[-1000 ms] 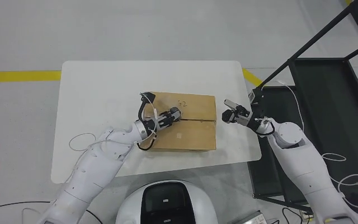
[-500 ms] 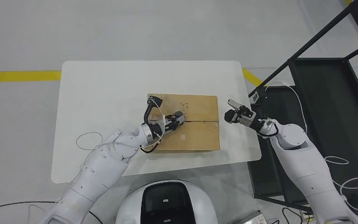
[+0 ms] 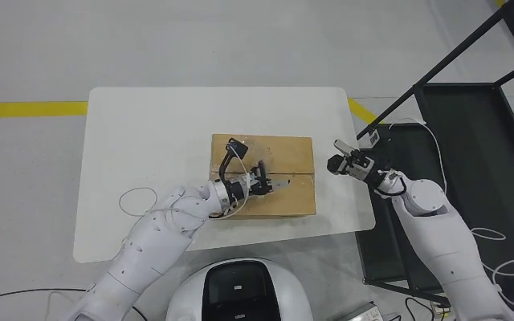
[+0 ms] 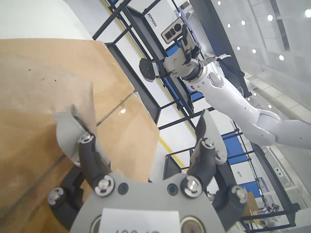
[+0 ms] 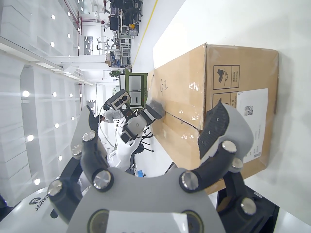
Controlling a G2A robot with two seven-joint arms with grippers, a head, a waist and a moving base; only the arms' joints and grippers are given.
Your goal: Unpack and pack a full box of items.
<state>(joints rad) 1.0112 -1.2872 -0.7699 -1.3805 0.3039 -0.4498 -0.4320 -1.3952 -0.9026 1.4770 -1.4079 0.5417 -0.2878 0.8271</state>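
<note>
A closed cardboard box (image 3: pixel 281 152) lies on the white table (image 3: pixel 144 136), its top flaps meeting in a seam along the middle. My left gripper (image 3: pixel 271 183) hovers low over that seam, open, with one finger (image 4: pixel 69 124) resting on the box top (image 4: pixel 36 78) beside a translucent strip of tape (image 4: pixel 81 98). My right gripper (image 3: pixel 337 162) hangs open just off the box's right end, nothing between its fingers. From the right wrist the box's labelled end (image 5: pixel 243 93) faces the right gripper (image 5: pixel 155 127), and the left gripper (image 5: pixel 154 111) sits on the top seam.
A dark metal rack (image 3: pixel 458 152) stands right of the table, close behind my right arm. A loose loop of white cable (image 3: pixel 138 197) lies on the table near the left arm. Bare table spreads left of and behind the box.
My left gripper has slid right along the box's seam toward its middle. The box has shifted slightly to the right. My right gripper has drawn back a little to the right.
</note>
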